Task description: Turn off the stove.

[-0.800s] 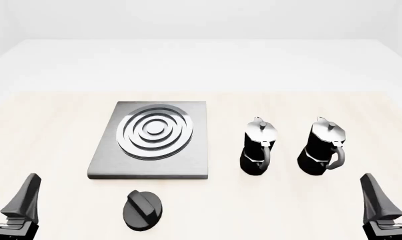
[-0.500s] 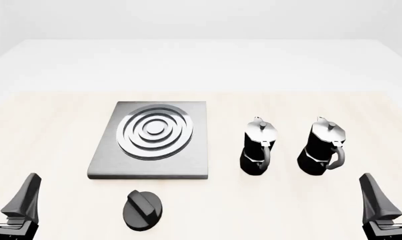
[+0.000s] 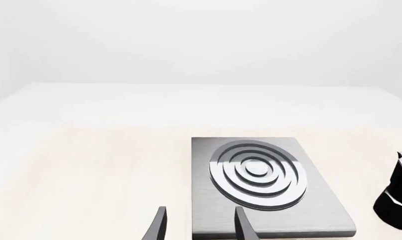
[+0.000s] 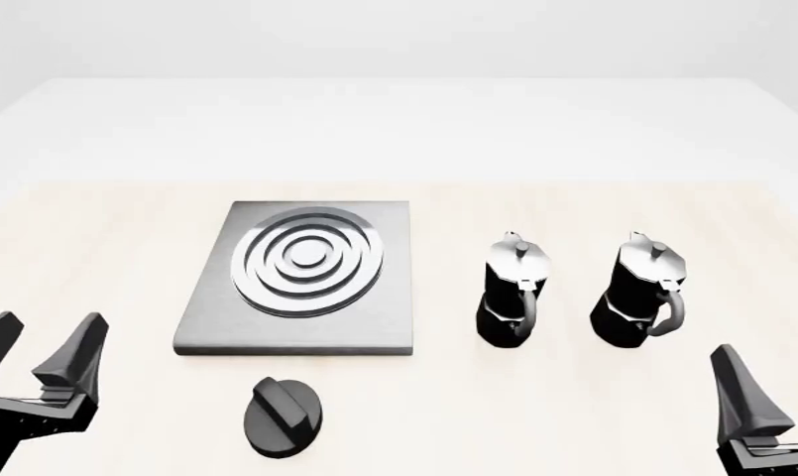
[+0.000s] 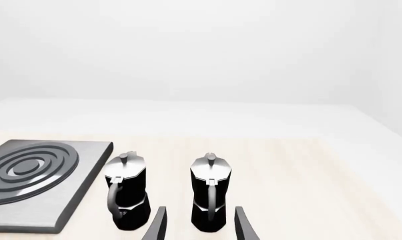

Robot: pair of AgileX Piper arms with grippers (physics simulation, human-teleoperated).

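The stove [image 4: 306, 317] is a flat grey metal slab with silver burner rings, left of the table's middle. Its round black ridged knob [image 4: 284, 416] lies separately on the table just in front of the slab. My left gripper [image 4: 39, 349] is open and empty at the front left, well left of the knob. In the left wrist view [image 3: 201, 227] it points at the stove's [image 3: 320, 210] near left corner; the knob is out of that view. My right gripper [image 4: 777, 382] is open and empty at the front right, also in its wrist view [image 5: 199, 225].
Two black-and-silver moka pots [image 4: 512, 290] [image 4: 640, 292] stand upright to the right of the stove, handles toward me. The right wrist view shows both pots [image 5: 126, 197] [image 5: 209, 192] just ahead of its fingers, with the stove [image 5: 74, 200] beside them. One pot [image 3: 397, 200] edges the left wrist view.
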